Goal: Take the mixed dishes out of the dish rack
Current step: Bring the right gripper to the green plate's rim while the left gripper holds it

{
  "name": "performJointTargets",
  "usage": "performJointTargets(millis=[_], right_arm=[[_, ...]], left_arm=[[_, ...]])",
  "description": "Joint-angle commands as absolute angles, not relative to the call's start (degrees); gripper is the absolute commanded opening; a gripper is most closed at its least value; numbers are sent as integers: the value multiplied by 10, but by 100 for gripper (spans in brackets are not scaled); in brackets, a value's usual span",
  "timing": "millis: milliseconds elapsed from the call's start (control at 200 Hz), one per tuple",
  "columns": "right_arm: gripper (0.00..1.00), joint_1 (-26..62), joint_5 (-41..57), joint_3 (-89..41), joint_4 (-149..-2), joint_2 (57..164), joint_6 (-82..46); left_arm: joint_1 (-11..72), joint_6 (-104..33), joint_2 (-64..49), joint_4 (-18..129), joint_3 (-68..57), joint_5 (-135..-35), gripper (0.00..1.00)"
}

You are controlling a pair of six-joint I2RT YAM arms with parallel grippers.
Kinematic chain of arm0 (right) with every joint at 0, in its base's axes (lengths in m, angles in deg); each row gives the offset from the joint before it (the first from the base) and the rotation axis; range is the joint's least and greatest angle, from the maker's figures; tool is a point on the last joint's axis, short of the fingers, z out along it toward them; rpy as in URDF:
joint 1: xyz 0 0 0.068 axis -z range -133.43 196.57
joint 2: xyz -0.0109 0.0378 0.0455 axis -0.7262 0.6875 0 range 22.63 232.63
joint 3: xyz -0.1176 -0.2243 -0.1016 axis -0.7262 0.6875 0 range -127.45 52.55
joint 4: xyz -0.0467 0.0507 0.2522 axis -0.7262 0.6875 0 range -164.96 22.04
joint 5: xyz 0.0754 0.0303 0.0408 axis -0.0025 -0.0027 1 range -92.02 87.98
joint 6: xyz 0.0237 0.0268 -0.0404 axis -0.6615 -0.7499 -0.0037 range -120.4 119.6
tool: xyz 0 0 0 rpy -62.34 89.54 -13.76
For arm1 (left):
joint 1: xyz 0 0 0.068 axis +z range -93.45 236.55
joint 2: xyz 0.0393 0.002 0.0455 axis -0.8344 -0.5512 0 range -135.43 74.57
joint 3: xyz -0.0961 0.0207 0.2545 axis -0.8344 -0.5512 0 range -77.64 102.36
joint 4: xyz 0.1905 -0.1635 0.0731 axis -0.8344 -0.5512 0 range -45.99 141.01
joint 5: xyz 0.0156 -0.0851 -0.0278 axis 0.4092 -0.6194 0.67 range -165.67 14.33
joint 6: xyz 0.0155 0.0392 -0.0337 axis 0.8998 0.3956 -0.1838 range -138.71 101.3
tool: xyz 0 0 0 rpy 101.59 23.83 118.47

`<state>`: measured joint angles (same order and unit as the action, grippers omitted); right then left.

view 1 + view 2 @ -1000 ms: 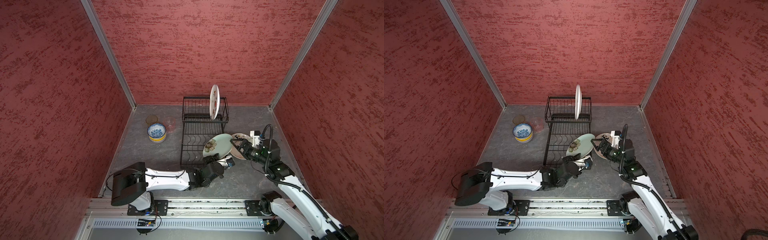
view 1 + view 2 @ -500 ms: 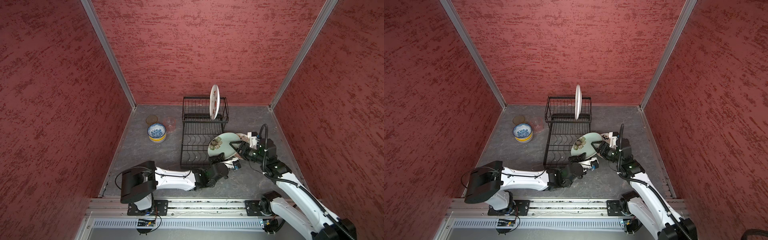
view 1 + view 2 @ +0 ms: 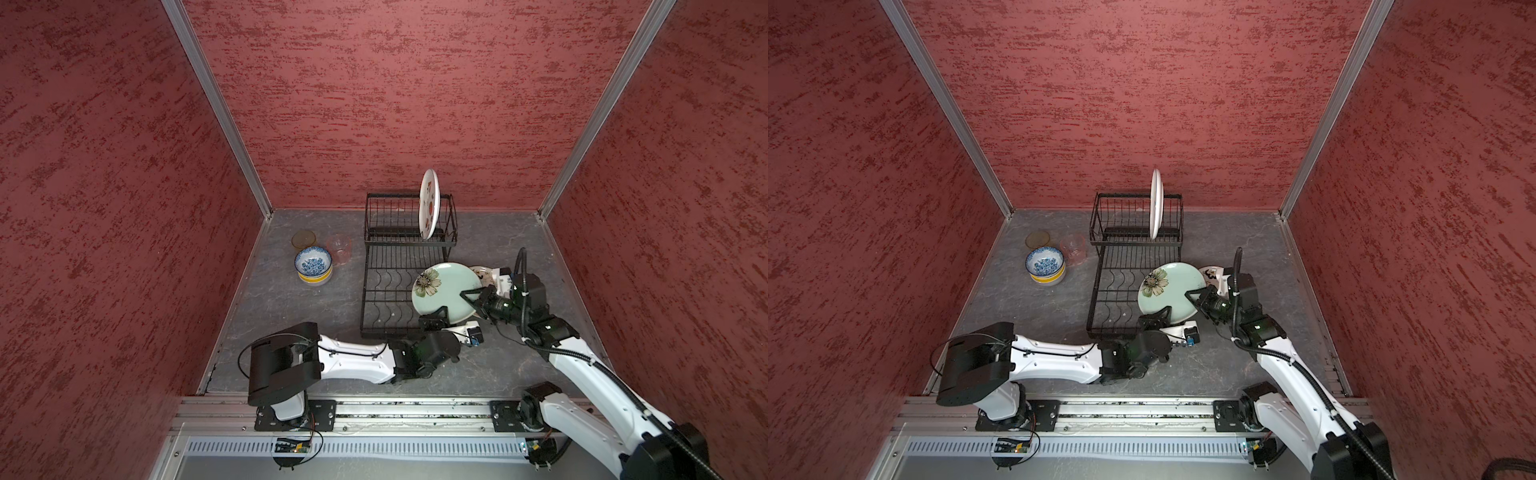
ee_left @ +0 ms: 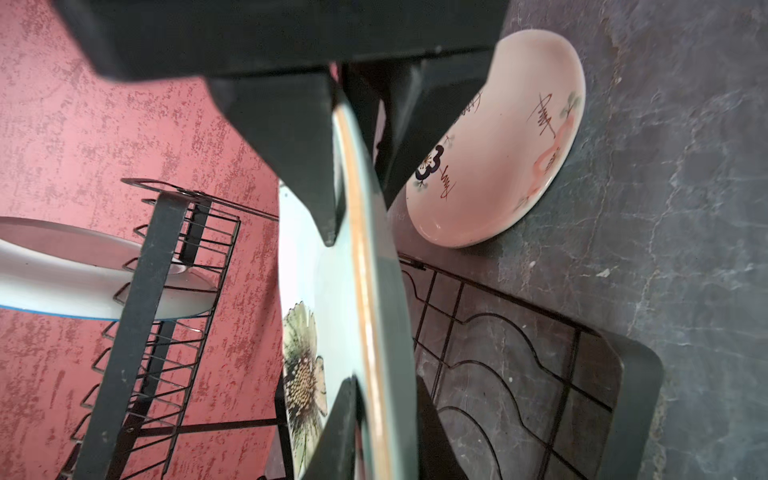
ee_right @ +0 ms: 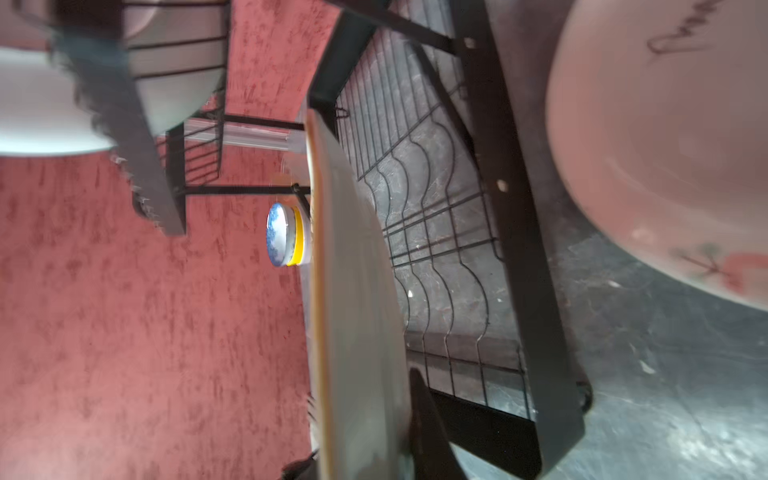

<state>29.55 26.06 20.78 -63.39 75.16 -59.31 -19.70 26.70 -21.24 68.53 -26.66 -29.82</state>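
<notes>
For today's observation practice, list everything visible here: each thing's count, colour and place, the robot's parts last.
dish rack: one, black wire, on the grey table.
watermelon plate: one, white with red, upright in the rack's back tier.
flower plate: one, pale green, held at the rack's front right corner.
pink plate: one, pale pink, flat on the table right of the rack.
blue-white bowl: one, nested atop the yellow bowl, left of the rack.
yellow bowl: one, yellow, under it.
pink glass: one, clear pink, behind the bowls.
amber glass: one, amber, beside it.
left pincer: one, black, shut on the flower plate's near rim.
right pincer: one, black, at its right rim; grip unclear.
</notes>
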Motion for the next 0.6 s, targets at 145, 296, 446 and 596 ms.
performJointTargets(millis=[145,296,446,596], right_arm=[[0,292,272,194,-693,741,-519],[0,292,258,195,-694,740,-522],[0,292,256,196,-706,746,-533],[0,292,247,201,-712,751,-540]], left_arm=[[-189,209,-200,773,-246,-301,0],[-190,206,-203,777,-250,-294,24],[-193,183,-211,769,-252,-294,28],[-195,179,-213,779,-258,-286,54]])
